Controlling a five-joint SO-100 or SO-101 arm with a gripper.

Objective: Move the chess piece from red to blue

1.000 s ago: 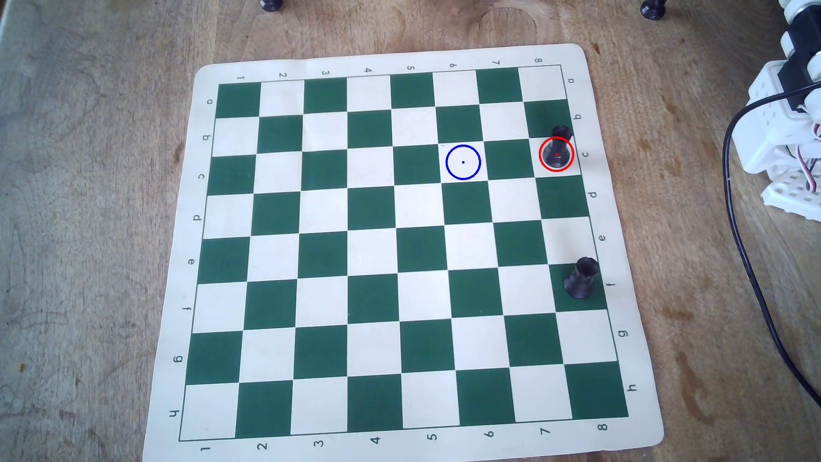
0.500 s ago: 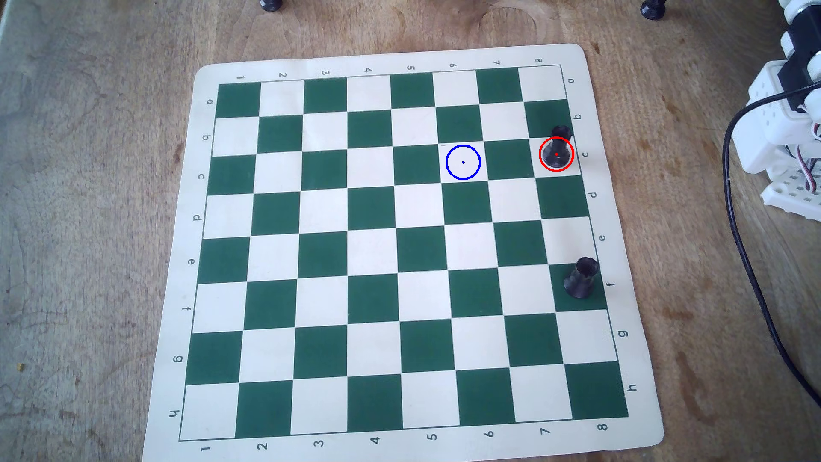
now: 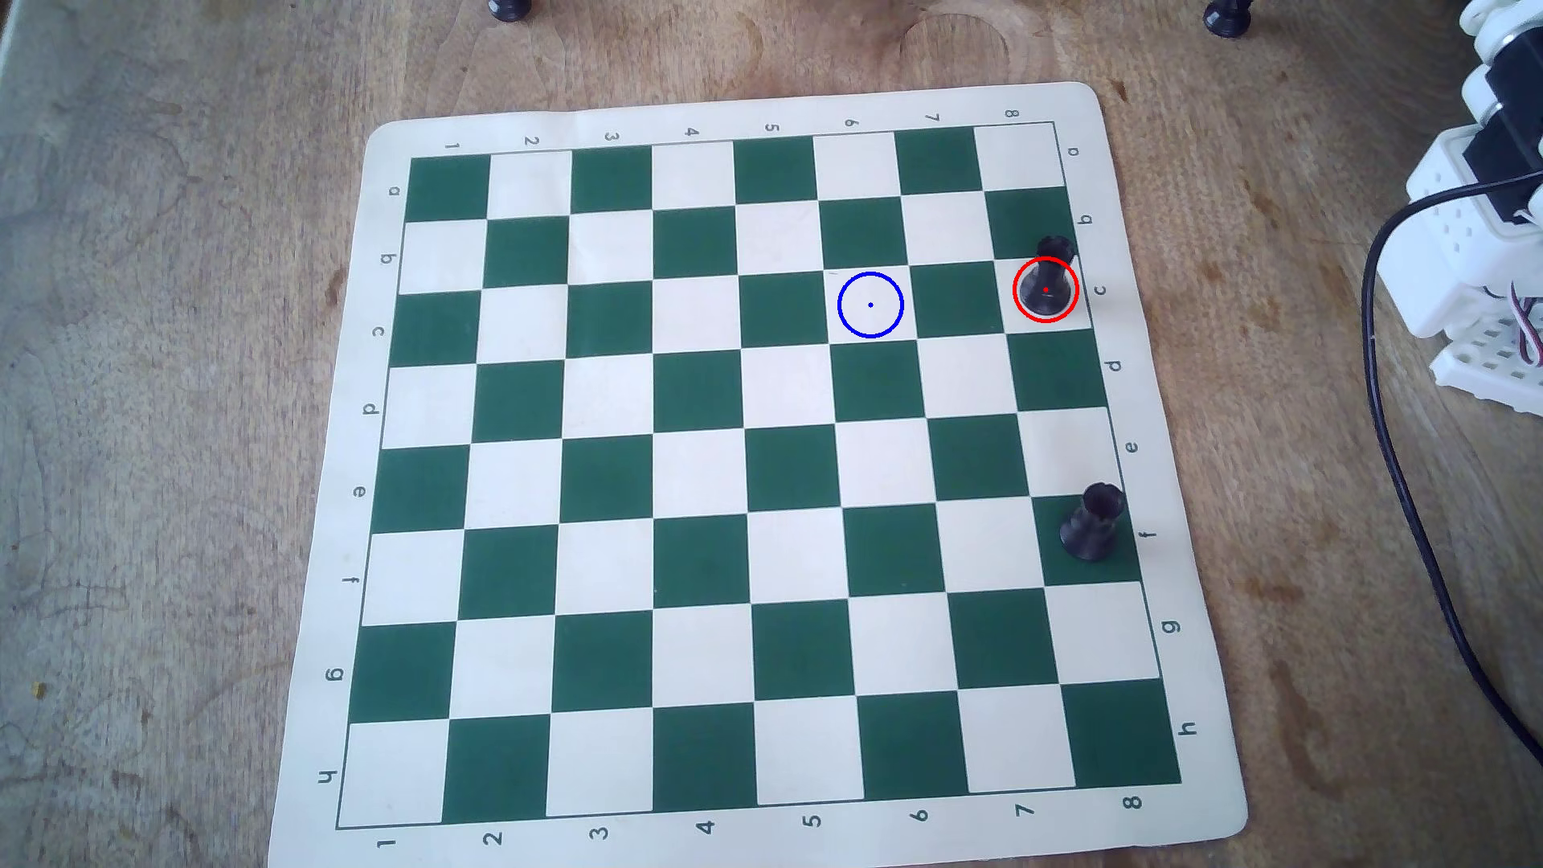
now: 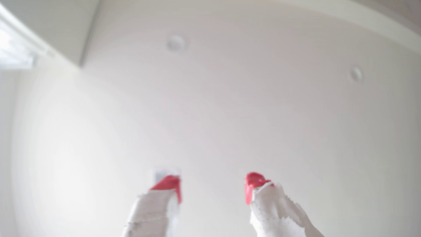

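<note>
In the overhead view the black chess piece (image 3: 1047,280) stands upright inside the red circle (image 3: 1016,280) on a pale square at the board's right edge. The blue circle (image 3: 840,295) lies two squares to its left on a bare pale square. Only the white arm body (image 3: 1474,250) shows there, off the board at the right edge. The wrist view points up at a white ceiling. My gripper (image 4: 213,185) is open, its two red-tipped fingers (image 4: 252,182) apart with nothing between them.
A second black piece (image 3: 1092,522) stands on a green square lower along the board's right edge. The green and cream board (image 3: 380,146) lies on a wooden table (image 3: 167,417). A black cable (image 3: 1403,484) runs down the right side. Two dark pieces (image 3: 509,8) sit at the top edge.
The arm body at the right edge has shifted slightly, with its cable. The pieces and circles have not moved.
</note>
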